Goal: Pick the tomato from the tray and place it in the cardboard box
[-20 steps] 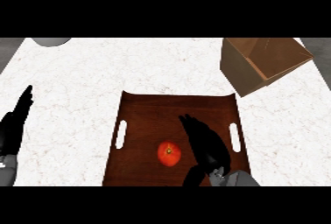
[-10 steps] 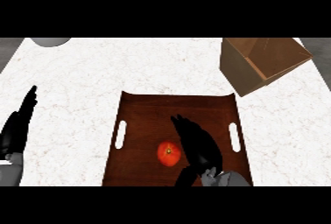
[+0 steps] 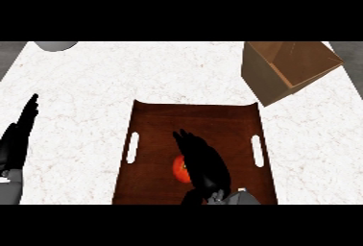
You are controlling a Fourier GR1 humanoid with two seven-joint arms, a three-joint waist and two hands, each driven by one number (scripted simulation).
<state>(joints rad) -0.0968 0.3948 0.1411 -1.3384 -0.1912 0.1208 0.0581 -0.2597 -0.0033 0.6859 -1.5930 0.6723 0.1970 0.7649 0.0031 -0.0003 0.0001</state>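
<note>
- The right hand (image 3: pixel 204 163) hangs over the tomato (image 3: pixel 180 169) on the brown tray (image 3: pixel 195 120), fingers straight and holding nothing, apparently lined up for a grasp; contact cannot be judged.
- The left hand (image 3: pixel 18 139) rests open at the left edge, fingers up.
- The cardboard box (image 3: pixel 287 67) stands open beyond the tray on the white marbled counter (image 3: pixel 142 72).

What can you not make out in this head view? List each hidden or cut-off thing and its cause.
- Tomato: its right side hidden by the right robot hand.
- Grey object: cut off by the top edge.
- Cardboard box: inside hidden by its own walls.
</note>
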